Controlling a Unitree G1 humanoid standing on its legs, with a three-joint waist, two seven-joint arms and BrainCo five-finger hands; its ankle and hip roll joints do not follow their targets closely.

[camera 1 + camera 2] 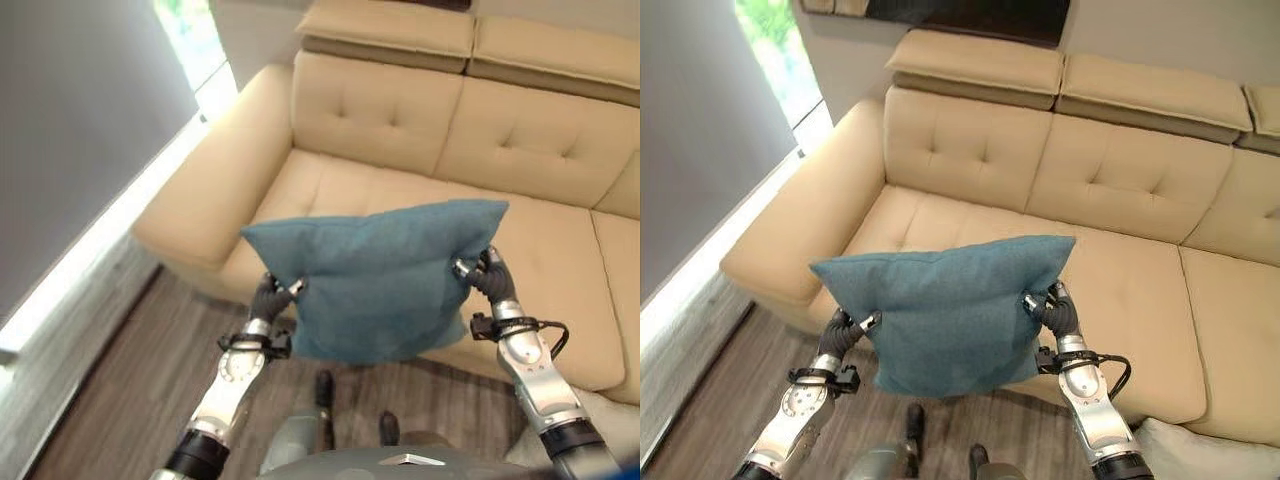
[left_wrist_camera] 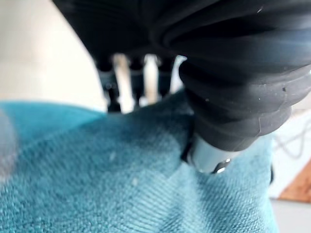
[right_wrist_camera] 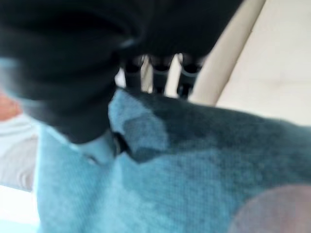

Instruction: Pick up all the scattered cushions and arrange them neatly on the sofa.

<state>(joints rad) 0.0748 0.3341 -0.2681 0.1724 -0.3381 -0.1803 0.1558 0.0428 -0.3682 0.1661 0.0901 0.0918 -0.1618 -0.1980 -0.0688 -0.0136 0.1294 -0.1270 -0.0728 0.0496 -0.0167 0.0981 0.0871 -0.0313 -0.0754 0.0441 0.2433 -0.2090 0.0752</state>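
**A:** So where's the cushion at right now?

**B:** Up in the air between both hands. The teal cushion [image 1: 950,315] is pinched at its two side edges: the left hand [image 1: 843,335] has its fingers [image 2: 121,80] curled behind one edge with the thumb [image 2: 209,155] pressed into the fabric on the near face, and the right hand [image 1: 1058,312] does the same on the opposite edge, fingers [image 3: 160,75] wrapped over the far side and thumb dug into the near side. Both are clamped on it, no slack.

**A:** Is it touching the sofa?

**B:** Can't say for sure. It hangs upright, tilted a bit, over the front edge of the beige sofa [image 1: 1120,280], and its bottom edge drops below the fingertips toward the wood floor [image 1: 700,400].

**A:** Anything else around?

**B:** Just past the right fingers' side, low by the sofa's front, there's a pale cushion [image 1: 1200,450] lying down there. Beyond the fingers is the seat, then the tufted backrest [image 1: 1040,160], and a bright window [image 1: 780,50] off past the left hand's side.
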